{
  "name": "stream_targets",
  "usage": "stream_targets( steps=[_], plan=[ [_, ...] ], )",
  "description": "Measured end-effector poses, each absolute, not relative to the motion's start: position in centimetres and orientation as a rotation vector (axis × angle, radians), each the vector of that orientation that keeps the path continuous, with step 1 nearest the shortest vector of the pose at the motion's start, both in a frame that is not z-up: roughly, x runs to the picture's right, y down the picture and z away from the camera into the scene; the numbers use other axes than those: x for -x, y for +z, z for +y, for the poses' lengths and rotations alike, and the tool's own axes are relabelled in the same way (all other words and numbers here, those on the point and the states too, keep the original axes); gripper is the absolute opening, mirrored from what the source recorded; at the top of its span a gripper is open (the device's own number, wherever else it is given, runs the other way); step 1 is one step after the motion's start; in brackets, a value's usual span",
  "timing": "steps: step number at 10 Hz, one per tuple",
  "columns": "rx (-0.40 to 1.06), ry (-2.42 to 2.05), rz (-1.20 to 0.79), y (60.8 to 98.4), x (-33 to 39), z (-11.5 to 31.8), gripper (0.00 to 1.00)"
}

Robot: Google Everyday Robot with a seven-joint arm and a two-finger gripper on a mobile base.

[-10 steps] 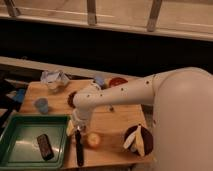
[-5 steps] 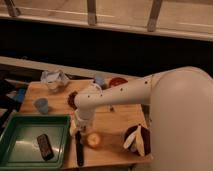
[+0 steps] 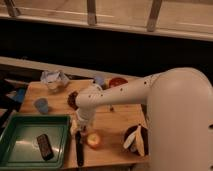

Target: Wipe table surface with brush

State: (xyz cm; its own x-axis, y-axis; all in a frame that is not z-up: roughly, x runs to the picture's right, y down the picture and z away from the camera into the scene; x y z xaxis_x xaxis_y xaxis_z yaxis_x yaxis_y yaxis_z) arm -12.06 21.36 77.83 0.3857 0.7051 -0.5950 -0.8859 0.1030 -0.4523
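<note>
- Little has changed since the earlier frames: the arm has nudged only slightly, and the brush point(image 3: 80, 150), the apple point(image 3: 93, 140) and the green tray point(image 3: 35, 119) lie where they were.
- The gripper point(image 3: 79, 124) hangs low over the near-left part of the table surface point(image 3: 120, 120), just right of the tray's far right corner, with its fingers spread wide and nothing held.
- The brush is a long, slim black stick lying flat on the wood. It runs near-to-far along the tray's right edge, between the tray and the apple.
- Its far end lies under the gripper. A pale patch shows there, and I cannot tell whether it is the brush head or a finger.
- The table surface is light brown wood.
- A short black block point(image 3: 45, 146) lies inside the tray.
- A blue cup point(image 3: 42, 105) stands on the table beyond the tray.
</note>
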Motion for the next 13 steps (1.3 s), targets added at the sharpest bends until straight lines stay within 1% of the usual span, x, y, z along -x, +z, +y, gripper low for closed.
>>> stream_targets(
  steps=[5, 6, 7, 8, 11, 12, 13],
  plan=[
    [0.896, 1.176, 0.269, 78.4, 13.0, 22.7, 0.70],
    [0.895, 1.166, 0.282, 78.4, 13.0, 23.0, 0.67],
    [0.886, 1.159, 0.294, 78.3, 13.2, 23.1, 0.56],
    [0.876, 1.161, 0.297, 78.1, 13.1, 22.9, 0.48],
    [0.864, 1.174, 0.305, 77.5, 12.4, 22.6, 0.16],
    [0.859, 1.183, 0.297, 77.2, 12.1, 22.3, 0.08],
    [0.853, 1.197, 0.278, 76.5, 11.9, 21.5, 0.01]
  ],
)
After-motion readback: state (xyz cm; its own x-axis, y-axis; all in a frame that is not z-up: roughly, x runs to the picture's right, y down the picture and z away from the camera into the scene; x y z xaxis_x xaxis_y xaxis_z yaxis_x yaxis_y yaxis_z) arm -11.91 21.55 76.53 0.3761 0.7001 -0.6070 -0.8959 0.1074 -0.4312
